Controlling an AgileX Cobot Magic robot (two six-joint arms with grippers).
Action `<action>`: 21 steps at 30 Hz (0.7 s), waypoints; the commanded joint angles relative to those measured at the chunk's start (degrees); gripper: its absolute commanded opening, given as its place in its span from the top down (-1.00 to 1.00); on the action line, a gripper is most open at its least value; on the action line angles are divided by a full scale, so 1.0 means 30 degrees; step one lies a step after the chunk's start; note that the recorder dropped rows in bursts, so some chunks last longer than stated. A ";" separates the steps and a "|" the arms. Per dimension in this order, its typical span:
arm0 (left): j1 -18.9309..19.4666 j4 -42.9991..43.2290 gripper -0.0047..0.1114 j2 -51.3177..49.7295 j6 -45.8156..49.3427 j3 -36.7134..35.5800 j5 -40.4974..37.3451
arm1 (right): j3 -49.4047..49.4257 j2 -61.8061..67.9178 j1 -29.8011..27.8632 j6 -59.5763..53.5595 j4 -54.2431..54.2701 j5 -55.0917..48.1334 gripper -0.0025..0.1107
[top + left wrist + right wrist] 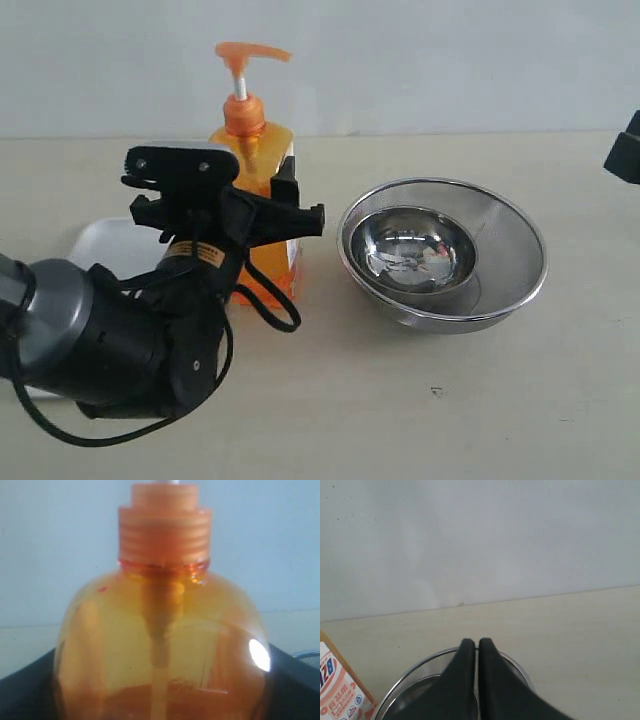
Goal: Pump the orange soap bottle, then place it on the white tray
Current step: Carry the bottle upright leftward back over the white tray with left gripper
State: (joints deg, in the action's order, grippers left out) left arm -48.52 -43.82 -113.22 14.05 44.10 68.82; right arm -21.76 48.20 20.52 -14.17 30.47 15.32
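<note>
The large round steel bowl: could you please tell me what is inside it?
A smaller shiny round steel bowl nests inside the large round steel bowl, showing only reflections. The large bowl's floor beneath it is covered.

The orange soap bottle (250,150) is shiny see-through plastic. The small bowl (415,250) is mirror-shiny metal, and the big bowl (515,240) is duller metal. The white tray (105,245) looks smooth. The table (420,400) is dull.
</note>
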 commanded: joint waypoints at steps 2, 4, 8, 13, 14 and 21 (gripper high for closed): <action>0.0006 0.0949 0.84 0.0178 -0.1829 -0.1285 0.0382 | 0.0026 -0.0087 0.0023 0.0052 -0.0068 -0.0109 0.96; 0.0006 0.0949 0.84 0.0178 -0.1829 -0.1285 0.0382 | 0.0026 -0.0087 0.0023 0.0052 -0.0068 -0.0073 0.96; 0.0006 0.0949 0.84 0.0178 -0.1829 -0.1285 0.0382 | 0.0026 -0.0087 0.0023 0.0052 -0.0068 -0.0073 0.96; 0.0006 0.0870 0.84 0.0178 -0.1404 -0.1285 0.0382 | 0.0026 -0.0087 0.0023 0.0052 -0.0068 -0.0073 0.96; 0.0006 0.0830 0.84 0.0178 -0.1272 -0.1285 0.0382 | 0.0026 -0.0087 0.0023 0.0052 -0.0068 -0.0073 0.96; 0.0006 0.0906 0.84 0.0178 -0.1180 -0.1285 0.0382 | 0.0026 -0.0087 0.0023 0.0052 -0.0068 -0.0073 0.96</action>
State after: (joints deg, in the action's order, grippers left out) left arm -48.52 -40.47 -112.97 11.11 40.98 71.06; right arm -21.76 48.20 20.52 -14.05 30.47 15.21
